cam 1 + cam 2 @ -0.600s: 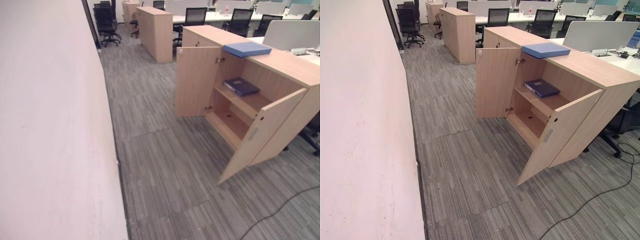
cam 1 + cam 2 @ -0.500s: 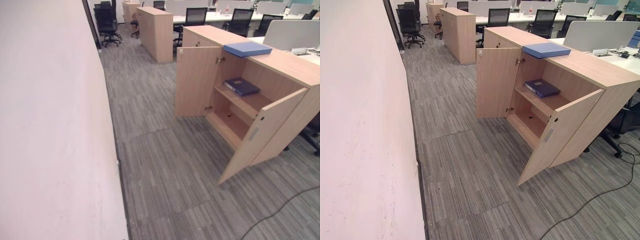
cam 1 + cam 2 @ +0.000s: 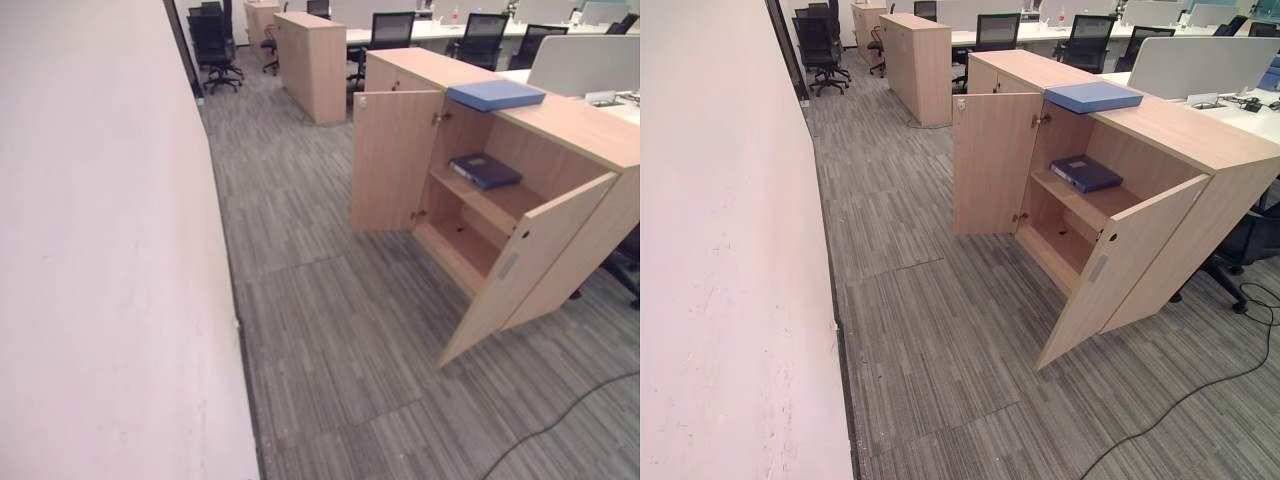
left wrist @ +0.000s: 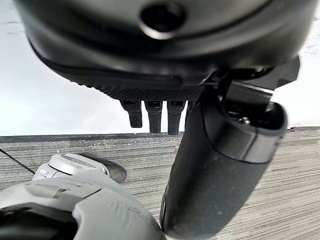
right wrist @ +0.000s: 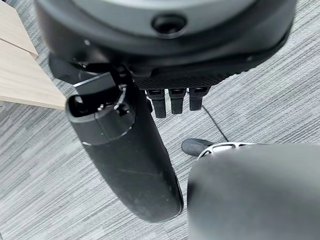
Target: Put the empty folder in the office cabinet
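A light blue folder (image 3: pixel 495 96) lies flat on top of the wooden office cabinet (image 3: pixel 580 130) at the right. Both cabinet doors stand open: the far door (image 3: pixel 395 160) and the near door (image 3: pixel 525 265), which swings out over the carpet. A dark blue folder (image 3: pixel 1085 172) lies on the cabinet's middle shelf; the bottom shelf is bare. My left hand (image 4: pixel 220 170) hangs over the carpet by the wall, fingers straight, holding nothing. My right hand (image 5: pixel 130 155) also hangs over the carpet, fingers straight and empty.
A white wall (image 3: pixel 100 250) runs along the whole left side. Grey carpet (image 3: pixel 320 300) lies between the wall and the cabinet. Farther back stand another wooden cabinet (image 3: pixel 312 65), black office chairs (image 3: pixel 213 40) and desks with a white partition (image 3: pixel 580 65).
The whole picture has shifted slightly, so the camera has moved. Folders and cabinet doors stay where they were.
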You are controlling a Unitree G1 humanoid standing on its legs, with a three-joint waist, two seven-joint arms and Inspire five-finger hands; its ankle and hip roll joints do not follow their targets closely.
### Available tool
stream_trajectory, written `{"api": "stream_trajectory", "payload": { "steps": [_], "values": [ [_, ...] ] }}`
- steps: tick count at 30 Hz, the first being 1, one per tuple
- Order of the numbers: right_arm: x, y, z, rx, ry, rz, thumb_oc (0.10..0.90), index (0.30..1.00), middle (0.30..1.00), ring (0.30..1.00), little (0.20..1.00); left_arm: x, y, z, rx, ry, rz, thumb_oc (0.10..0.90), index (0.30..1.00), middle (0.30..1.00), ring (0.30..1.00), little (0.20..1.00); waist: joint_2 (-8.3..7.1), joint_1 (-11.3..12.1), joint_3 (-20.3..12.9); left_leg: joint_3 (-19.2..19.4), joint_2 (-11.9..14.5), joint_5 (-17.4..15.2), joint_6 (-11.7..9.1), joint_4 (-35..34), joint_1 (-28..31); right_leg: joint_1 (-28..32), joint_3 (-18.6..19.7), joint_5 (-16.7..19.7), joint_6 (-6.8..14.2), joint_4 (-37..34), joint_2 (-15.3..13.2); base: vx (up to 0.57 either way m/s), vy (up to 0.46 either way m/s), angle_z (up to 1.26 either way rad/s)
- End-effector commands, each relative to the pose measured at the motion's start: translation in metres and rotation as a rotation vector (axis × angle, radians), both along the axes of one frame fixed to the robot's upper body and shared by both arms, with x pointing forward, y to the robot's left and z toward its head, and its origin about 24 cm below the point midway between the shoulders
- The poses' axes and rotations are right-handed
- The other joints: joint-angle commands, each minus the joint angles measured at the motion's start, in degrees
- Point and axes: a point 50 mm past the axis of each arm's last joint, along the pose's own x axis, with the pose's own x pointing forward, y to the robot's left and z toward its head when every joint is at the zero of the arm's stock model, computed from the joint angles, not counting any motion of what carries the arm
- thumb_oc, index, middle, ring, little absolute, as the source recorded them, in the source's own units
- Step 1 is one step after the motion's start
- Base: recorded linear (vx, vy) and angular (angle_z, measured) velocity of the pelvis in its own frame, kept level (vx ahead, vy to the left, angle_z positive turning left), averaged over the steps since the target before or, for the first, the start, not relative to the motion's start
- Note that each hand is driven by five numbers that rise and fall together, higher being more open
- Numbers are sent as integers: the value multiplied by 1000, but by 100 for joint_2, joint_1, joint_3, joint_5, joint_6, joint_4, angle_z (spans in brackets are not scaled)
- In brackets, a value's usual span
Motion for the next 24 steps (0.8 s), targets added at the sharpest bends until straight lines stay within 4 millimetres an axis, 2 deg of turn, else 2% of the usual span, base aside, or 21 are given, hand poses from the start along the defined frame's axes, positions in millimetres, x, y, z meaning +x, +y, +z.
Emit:
{"api": "stream_trajectory", "payload": {
  "steps": [1,2,3,5,7,8,11,13,14,15,16,17,18,19,20,21,22,24],
  "values": [
    [19,2,3,18,-41,-12,800,900,900,900,900,-33,21,1,43,100,102,800,900,900,900,900,-366,96,110,-653,-231,328,-156,-568,-74,420,74,-321,597,44,-421,-10,-46,0],
    [20,-1,3,11,-43,-12,800,900,900,900,900,-29,21,1,45,91,103,800,900,900,900,900,-390,94,214,-602,-325,190,-169,-90,-329,426,58,-342,557,81,-477,-11,-45,0],
    [20,-1,3,11,-43,-12,800,900,900,900,900,-29,21,1,45,91,103,800,900,900,900,900,-391,92,209,-603,-329,176,-168,-61,-350,419,56,-342,557,83,-479,-26,-44,3],
    [22,-4,5,2,-47,-9,800,900,900,900,900,-24,20,1,43,76,98,800,900,900,900,900,-393,101,298,-539,-427,14,-203,474,-616,387,37,-429,498,213,-540,-4,-24,-1],
    [23,-7,5,-5,-46,-5,800,900,900,900,900,-19,19,1,39,60,99,800,900,900,900,900,-393,123,404,-447,-492,11,-332,1165,-881,405,20,-527,418,325,-569,26,-77,-5],
    [24,-9,6,-10,-47,4,800,900,900,900,900,-18,20,2,33,51,100,800,900,900,900,900,-405,175,527,-425,-540,325,-464,2055,-1221,477,45,-619,337,365,-570,69,-102,-6],
    [25,-13,7,-20,-50,10,800,900,900,900,900,-16,19,2,26,39,109,800,900,900,900,900,-353,237,641,-566,-695,935,-631,3193,-1863,569,103,-753,227,426,-564,103,-29,-7],
    [27,-15,8,-26,-51,22,800,900,900,900,900,-24,16,1,15,57,133,800,900,900,900,900,-294,311,609,-647,-588,890,-608,2722,-2094,619,255,-876,268,491,-631,229,61,-26],
    [27,-15,8,-25,-52,27,800,900,900,900,900,-27,17,0,16,66,139,800,900,900,900,900,-316,355,589,-677,-493,725,-542,2357,-2103,635,296,-916,314,497,-669,147,28,-31],
    [27,-15,8,-24,-51,27,800,900,900,900,900,-27,17,1,16,66,139,800,900,900,900,900,-321,368,601,-663,-492,719,-540,2348,-2080,648,309,-923,315,499,-675,174,25,-38],
    [28,-15,8,-27,-53,32,800,900,900,900,900,-31,18,0,18,78,141,800,900,900,900,900,-350,400,588,-704,-376,602,-498,1885,-2083,686,336,-970,368,484,-717,245,51,-41],
    [30,-16,9,-30,-55,33,800,900,900,900,900,-33,19,1,25,83,143,800,900,900,900,900,-297,470,569,-790,-84,962,-556,1006,-2211,844,355,-1054,428,432,-706,311,80,-33],
    [28,-16,9,-32,-48,29,800,900,900,900,900,-33,20,1,29,85,143,800,900,900,900,900,-275,492,577,-748,111,1255,-611,727,-2346,936,342,-1080,461,404,-722,219,65,-11],
    [29,-16,9,-32,-48,29,800,900,900,900,900,-33,20,1,29,85,143,800,900,900,900,900,-284,497,592,-740,109,1274,-614,688,-2310,951,346,-1086,459,405,-731,134,49,-3],
    [26,-16,8,-34,-39,27,800,900,900,900,900,-34,21,1,31,89,142,800,900,900,900,900,-285,519,604,-647,235,1389,-627,593,-2416,1033,345,-1089,484,370,-737,130,46,-6],
    [25,-14,7,-29,-34,28,800,900,900,900,900,-37,21,1,30,98,145,800,900,900,900,900,-242,570,572,-634,312,1412,-574,221,-2209,1064,407,-1074,502,351,-703,271,154,-4],
    [20,-13,6,-28,-24,16,800,900,900,900,900,-44,21,1,31,115,152,800,900,900,900,900,-205,603,416,-783,268,1401,-542,-155,-1892,1060,403,-1005,572,278,-711,272,188,-18],
    [19,-13,6,-24,-22,9,800,900,900,900,900,-47,22,1,32,120,156,800,900,900,900,900,-206,591,348,-783,218,1378,-525,-207,-1769,1042,391,-960,617,229,-753,167,136,-51]
  ]
}}
